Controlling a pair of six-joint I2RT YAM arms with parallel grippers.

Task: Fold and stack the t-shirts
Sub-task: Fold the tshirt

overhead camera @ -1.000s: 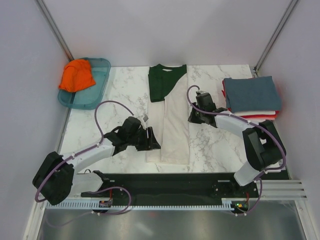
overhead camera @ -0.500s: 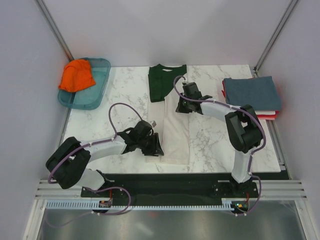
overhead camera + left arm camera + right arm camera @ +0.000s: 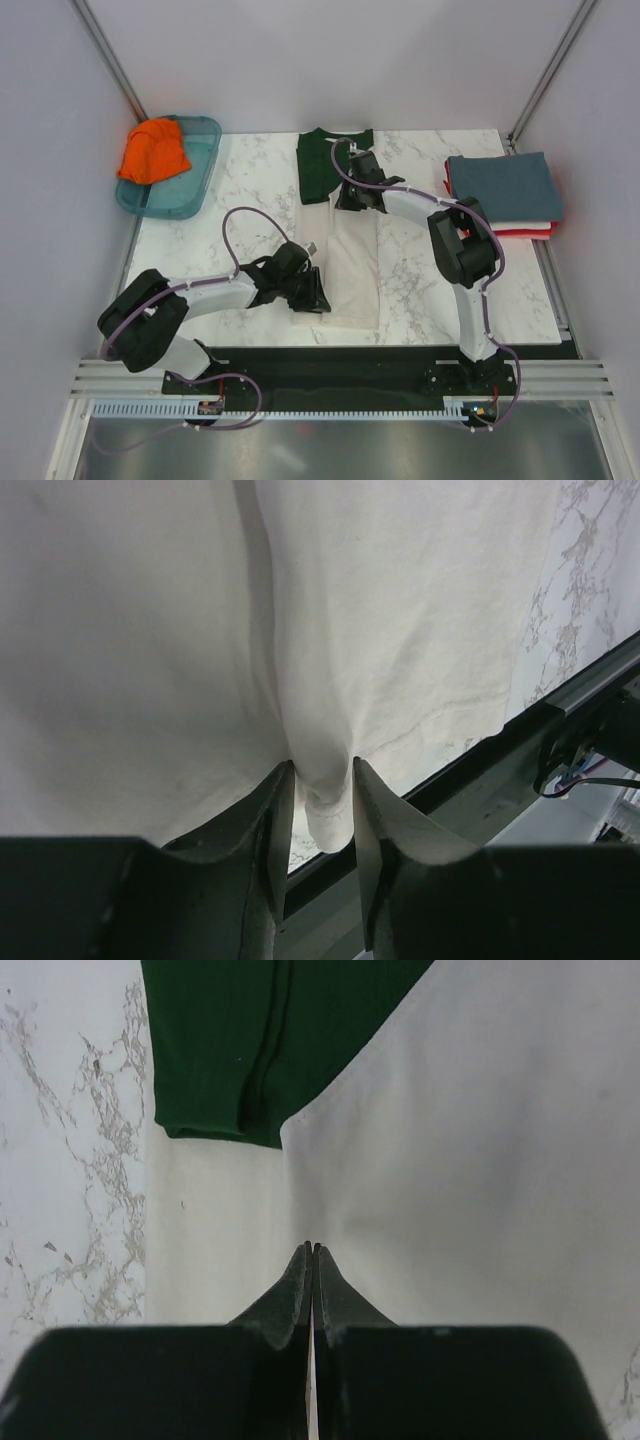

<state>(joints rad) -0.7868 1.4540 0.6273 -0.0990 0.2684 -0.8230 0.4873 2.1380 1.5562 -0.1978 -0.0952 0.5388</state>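
We note a marble table (image 3: 250, 190); cream t-shirt (image 3: 350, 250), folded long, lies mid-table. Folded stack (image 3: 503, 190) far right; orange t-shirt (image 3: 153, 150) in teal tray (image 3: 200, 170), far left. Left gripper (image 3: 322, 810) narrow, pinching the cream hem fold. Right gripper (image 3: 313, 1252) closed tight, tips over cloth below green sleeve (image 3: 260, 1040).

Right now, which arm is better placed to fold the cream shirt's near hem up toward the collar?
Left. The left gripper pinches a fold of the cream t-shirt at its near hem. The right gripper is shut, tips hovering over the cloth near the green sleeve, far from that hem.
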